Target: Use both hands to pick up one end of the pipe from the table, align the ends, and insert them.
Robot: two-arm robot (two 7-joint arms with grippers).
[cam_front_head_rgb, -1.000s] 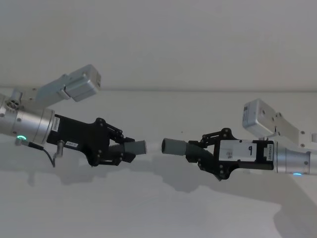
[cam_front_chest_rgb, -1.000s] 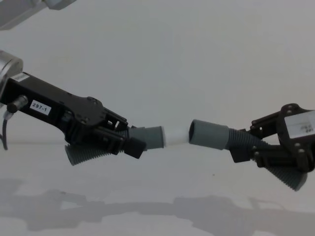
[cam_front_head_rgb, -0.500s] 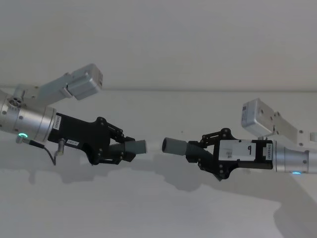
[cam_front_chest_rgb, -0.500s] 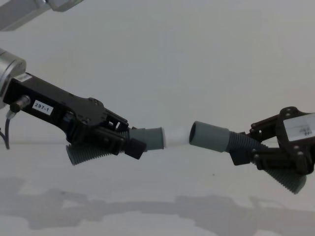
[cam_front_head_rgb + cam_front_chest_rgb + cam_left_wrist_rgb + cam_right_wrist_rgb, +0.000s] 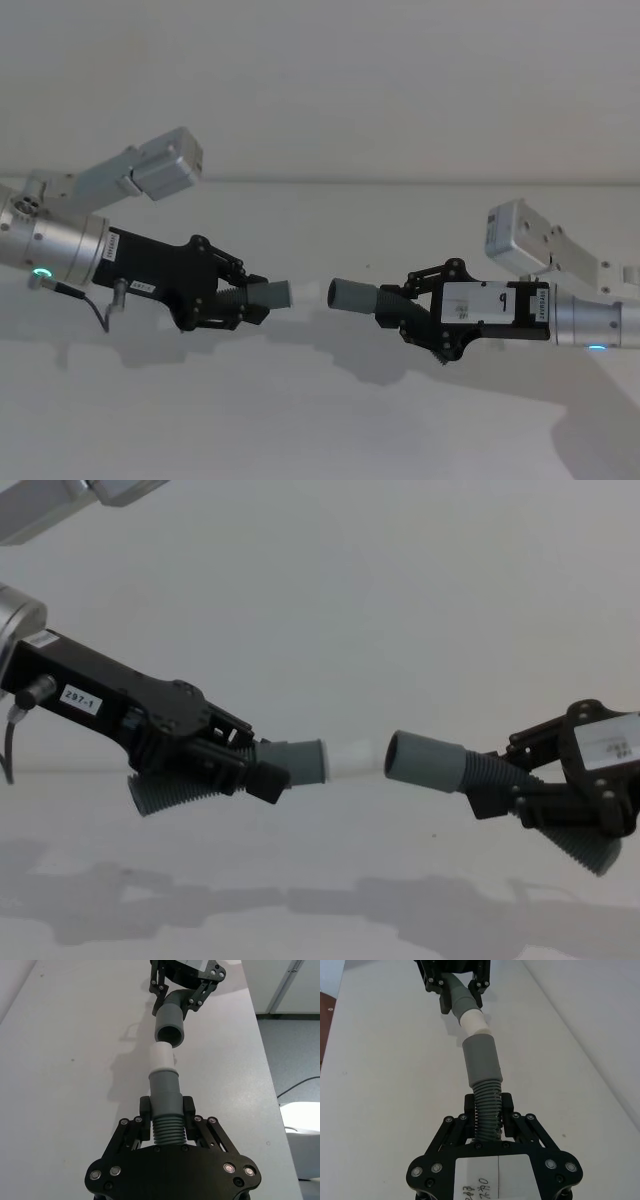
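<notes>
So the left gripper (image 5: 255, 770) reaches in from 9 o'clock, fingers pinching the ribbed middle of the white-tipped pipe piece (image 5: 295, 762), and the right gripper (image 5: 490, 792) comes in from 3 o'clock with its fingers clamped on the ribbed part of the plain-cuffed pipe piece (image 5: 425, 762) — both held up off the table (image 5: 320, 900). The white tip (image 5: 350, 757) points toward 3 o'clock at the other piece's open cuff mouth, close to lined up but with a small gap between them — not touching. Each piece's loose ribbed tail pokes out below its gripper.
</notes>
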